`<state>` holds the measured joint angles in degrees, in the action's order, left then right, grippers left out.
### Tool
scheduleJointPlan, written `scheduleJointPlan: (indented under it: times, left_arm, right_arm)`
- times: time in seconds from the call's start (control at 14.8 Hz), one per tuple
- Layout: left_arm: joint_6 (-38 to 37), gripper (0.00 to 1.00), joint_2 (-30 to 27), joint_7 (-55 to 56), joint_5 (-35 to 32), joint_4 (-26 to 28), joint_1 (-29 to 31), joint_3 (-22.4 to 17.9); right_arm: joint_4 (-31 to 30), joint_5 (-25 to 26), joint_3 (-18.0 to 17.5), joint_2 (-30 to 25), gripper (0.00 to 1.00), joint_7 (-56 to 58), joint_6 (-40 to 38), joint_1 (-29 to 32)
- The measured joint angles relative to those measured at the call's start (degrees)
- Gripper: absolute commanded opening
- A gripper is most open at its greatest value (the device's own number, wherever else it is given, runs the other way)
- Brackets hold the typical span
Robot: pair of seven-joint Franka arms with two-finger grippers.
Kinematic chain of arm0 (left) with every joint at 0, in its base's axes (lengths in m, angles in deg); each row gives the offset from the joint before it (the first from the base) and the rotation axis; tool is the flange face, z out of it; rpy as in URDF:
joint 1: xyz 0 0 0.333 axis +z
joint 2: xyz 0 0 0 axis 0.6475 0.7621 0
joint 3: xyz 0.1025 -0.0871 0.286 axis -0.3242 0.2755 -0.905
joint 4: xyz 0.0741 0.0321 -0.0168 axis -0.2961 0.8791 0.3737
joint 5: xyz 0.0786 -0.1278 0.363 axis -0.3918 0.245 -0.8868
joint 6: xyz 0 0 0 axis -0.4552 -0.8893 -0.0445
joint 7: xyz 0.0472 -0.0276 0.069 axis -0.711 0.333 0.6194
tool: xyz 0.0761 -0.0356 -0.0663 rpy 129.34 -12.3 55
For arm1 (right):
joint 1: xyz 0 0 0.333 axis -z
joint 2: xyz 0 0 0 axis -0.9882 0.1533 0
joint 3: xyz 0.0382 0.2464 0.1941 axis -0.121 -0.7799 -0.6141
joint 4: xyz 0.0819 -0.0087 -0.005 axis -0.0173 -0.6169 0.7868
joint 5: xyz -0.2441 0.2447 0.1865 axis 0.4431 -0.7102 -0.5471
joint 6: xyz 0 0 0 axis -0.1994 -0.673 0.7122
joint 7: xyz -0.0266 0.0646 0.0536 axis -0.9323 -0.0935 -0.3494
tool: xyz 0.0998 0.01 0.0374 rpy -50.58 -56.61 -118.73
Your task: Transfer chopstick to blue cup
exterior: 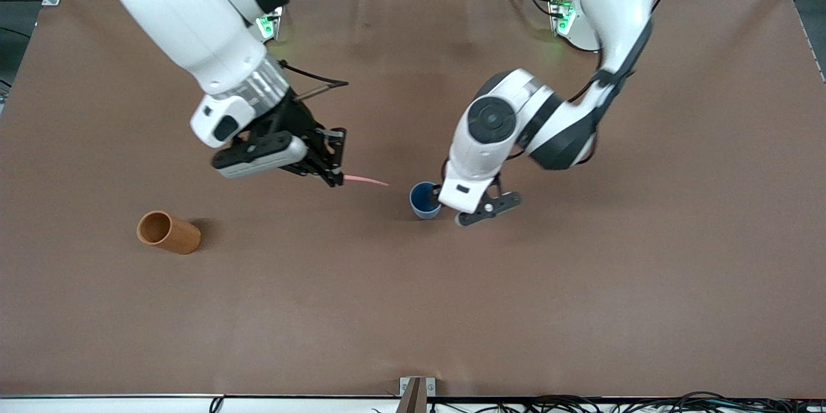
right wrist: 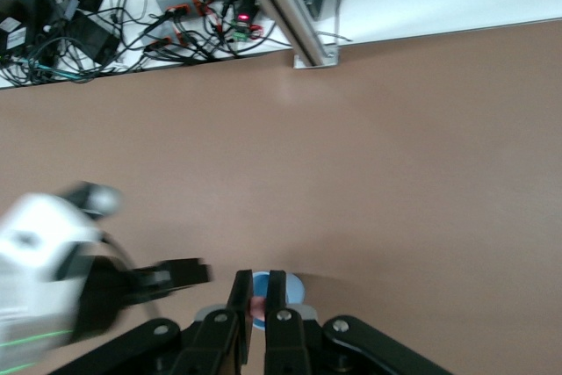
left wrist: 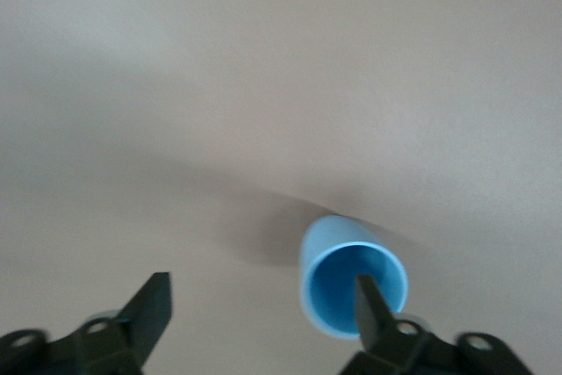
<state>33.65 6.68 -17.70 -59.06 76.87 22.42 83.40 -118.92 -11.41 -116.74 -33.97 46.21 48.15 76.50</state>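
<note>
table cover: matt brown, looks like paper or thin sheet, faint creases
blue cup: smooth plastic look, matt
brown cup: woody, satin finish
chopstick: smooth pink
arm shells: glossy white plastic

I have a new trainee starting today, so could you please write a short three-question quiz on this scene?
1. True or false: the right hand is shut on the chopstick.
2. Which cup lies on its side? A) the blue cup B) the brown cup C) neither
3. Fill in: the left hand is ____, with one finger in front of the blue cup's mouth.

Key:
1. True; the pink stick juts from the closed fingers, pointing toward the blue cup.
2. C; both cups stand upright.
3. Open; it holds nothing.
</note>
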Motion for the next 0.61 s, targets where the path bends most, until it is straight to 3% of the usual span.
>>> scheduleJointPlan:
  times: [0.14, 0.34, 0.61]
  left_arm:
    - [-5.16, 1.0, -5.67, -8.53, 3.75, 0.0, 1.23, -3.71]
    - [-11.88, 1.0, -12.32, -24.81, 10.38, 0.12, 1.63, -13.65]
    - [-17.95, 1.0, -17.95, -44.28, 13.64, 0.35, 4.67, -22.96]
  right_arm:
    - [-0.08, 1.22, -0.03, 2.99, 0.03, -0.08, 3.61, -1.7]
    - [-0.15, 2.52, -0.1, 5.64, 0.03, -0.08, 4.86, -4.69]
    - [-1.34, 9.22, -0.08, 7.14, 0.04, -0.68, 4.84, -8.07]
